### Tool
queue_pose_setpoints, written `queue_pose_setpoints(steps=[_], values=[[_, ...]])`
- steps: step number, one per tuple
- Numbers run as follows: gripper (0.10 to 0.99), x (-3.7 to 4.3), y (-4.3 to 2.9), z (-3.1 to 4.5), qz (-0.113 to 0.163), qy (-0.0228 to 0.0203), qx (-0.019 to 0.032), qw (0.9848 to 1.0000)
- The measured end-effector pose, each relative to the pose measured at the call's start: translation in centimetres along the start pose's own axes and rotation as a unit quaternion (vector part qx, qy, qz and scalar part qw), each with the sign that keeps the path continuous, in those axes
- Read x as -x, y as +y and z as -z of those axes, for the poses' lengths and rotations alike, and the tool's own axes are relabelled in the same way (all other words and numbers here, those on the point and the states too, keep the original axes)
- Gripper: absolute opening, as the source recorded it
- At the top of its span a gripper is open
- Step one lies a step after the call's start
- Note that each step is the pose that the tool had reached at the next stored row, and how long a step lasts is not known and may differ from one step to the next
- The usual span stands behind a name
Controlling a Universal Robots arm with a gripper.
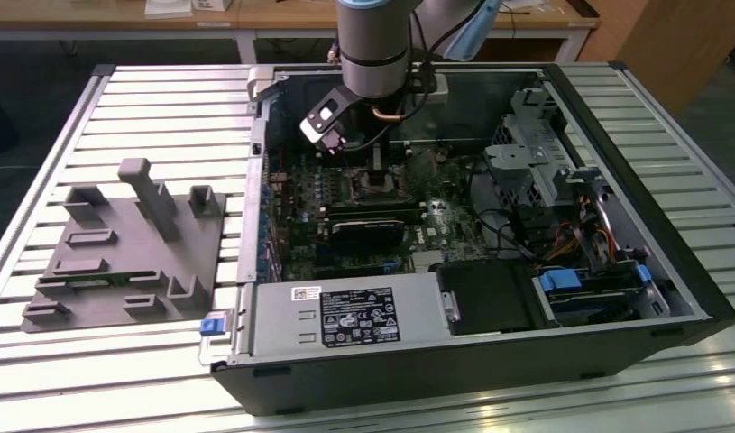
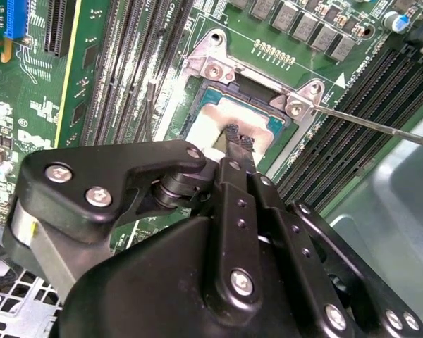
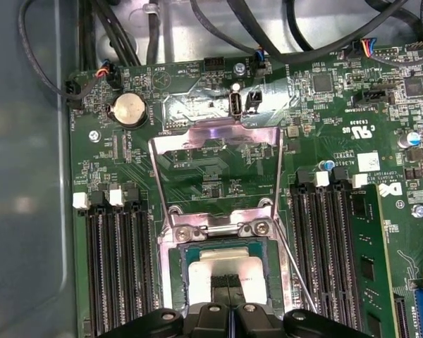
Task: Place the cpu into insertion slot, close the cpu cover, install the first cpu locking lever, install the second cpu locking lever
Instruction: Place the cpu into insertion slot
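Observation:
The cpu (image 3: 225, 269) lies flat in the insertion slot (image 3: 168, 278), its pale metal top showing in both wrist views (image 2: 222, 118). My gripper (image 2: 237, 139) is shut, and its narrow fingertips rest on or just above the middle of the chip. The cpu cover (image 3: 215, 132) stands swung open on its hinge beyond the slot, a silvery frame with a cut-out middle. A thin locking lever (image 2: 374, 125) juts out free beside the slot. In the exterior view my gripper (image 1: 374, 176) hangs over the motherboard inside the open computer case (image 1: 632, 99).
Long black memory slots (image 3: 113, 267) flank the socket, and one stick (image 3: 363, 260) is seated. Cables (image 3: 113, 42) run along the board's far edge. A grey fixture block (image 1: 126, 244) sits on the slatted table at the exterior view's left. The power supply (image 1: 343, 317) takes up the left part of the case front.

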State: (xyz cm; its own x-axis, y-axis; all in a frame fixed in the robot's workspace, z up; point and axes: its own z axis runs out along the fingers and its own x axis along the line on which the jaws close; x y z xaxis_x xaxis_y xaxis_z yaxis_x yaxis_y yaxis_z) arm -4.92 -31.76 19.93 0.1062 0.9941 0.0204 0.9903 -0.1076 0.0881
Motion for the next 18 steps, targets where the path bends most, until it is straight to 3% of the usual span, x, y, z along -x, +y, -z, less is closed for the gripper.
queue_pose_setpoints(steps=[12,18], values=[[0.106,-0.03,0.0,-0.08,0.0,0.0005,0.0004,1.0],[0.106,-0.05,0.08,0.85,0.0,0.0004,0.0003,1.0]])
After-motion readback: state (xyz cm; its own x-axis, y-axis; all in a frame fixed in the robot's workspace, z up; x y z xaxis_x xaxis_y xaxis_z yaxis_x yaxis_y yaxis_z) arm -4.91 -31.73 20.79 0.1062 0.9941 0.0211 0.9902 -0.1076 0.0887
